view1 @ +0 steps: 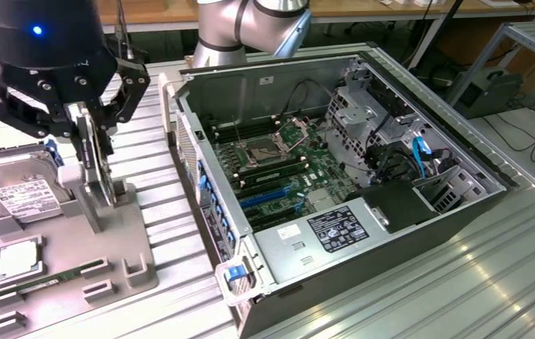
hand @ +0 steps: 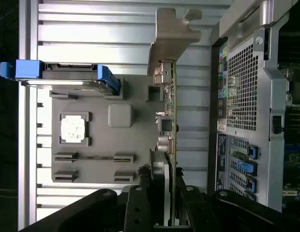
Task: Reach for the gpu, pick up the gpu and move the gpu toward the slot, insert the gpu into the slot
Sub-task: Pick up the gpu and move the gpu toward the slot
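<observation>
The gpu [view1: 92,173] stands on edge at the exterior view's left, a thin dark card over the upright post of a grey holder tray [view1: 69,261]. My gripper [view1: 92,123] comes down on it from above and is shut on the gpu, one finger on each flat side. The wrist view looks along the gpu [hand: 172,111], with its silver bracket [hand: 172,43] at the far end and my gripper [hand: 164,200] clamped by the fan. The blue slot [view1: 267,194] lies on the green motherboard inside the open computer case [view1: 343,162], well to the right of the card.
On the holder tray lie a silver hard drive [view1: 18,191], a processor chip [view1: 18,261] and a green memory stick [view1: 50,282]. The case's perforated rear wall [hand: 242,87] stands between the tray and the motherboard. The arm's base [view1: 244,28] rises behind the case.
</observation>
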Controlling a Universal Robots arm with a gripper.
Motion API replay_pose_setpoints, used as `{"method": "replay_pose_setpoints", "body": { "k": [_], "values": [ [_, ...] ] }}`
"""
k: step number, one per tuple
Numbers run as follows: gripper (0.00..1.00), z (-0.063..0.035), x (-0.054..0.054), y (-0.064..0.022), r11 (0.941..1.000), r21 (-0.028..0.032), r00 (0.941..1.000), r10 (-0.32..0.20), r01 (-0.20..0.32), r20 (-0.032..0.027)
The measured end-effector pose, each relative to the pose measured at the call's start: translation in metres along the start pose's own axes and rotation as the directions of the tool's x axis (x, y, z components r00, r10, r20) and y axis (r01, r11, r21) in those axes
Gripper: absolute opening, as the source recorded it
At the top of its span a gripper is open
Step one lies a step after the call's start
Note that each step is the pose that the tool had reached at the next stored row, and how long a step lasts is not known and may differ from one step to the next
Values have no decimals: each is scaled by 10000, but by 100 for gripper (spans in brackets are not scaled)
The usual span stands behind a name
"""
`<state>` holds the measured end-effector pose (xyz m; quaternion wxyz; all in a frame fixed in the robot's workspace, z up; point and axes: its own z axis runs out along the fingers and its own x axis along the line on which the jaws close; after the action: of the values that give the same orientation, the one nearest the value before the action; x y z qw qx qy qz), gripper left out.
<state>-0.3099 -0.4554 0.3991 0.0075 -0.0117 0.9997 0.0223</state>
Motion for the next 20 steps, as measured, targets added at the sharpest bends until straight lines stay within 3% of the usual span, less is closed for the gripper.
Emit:
{"method": "replay_pose_setpoints", "body": {
  "k": [1, 2, 4, 6, 7, 8, 9, 20],
  "values": [
    [28, -126, -2, 6, 9994, 345, 10000, -5, 6, -11],
    [28, -261, -4, 11, 9992, 408, 10000, -6, 7, -9],
    [28, -249, -296, 5, 9992, 410, 10000, -6, 7, -10],
    [28, -247, -377, 3, 9992, 410, 10000, -7, 7, -10],
    [28, -241, -509, 0, 9992, 411, 10000, -6, 7, -11],
    [28, -238, -565, -2, 9992, 410, 10000, -7, 7, -10],
    [28, -232, -723, -6, 9992, 410, 10000, -6, 6, -11],
    [28, -223, -951, -11, 9992, 410, 10000, -6, 7, -11]
  ]
}}
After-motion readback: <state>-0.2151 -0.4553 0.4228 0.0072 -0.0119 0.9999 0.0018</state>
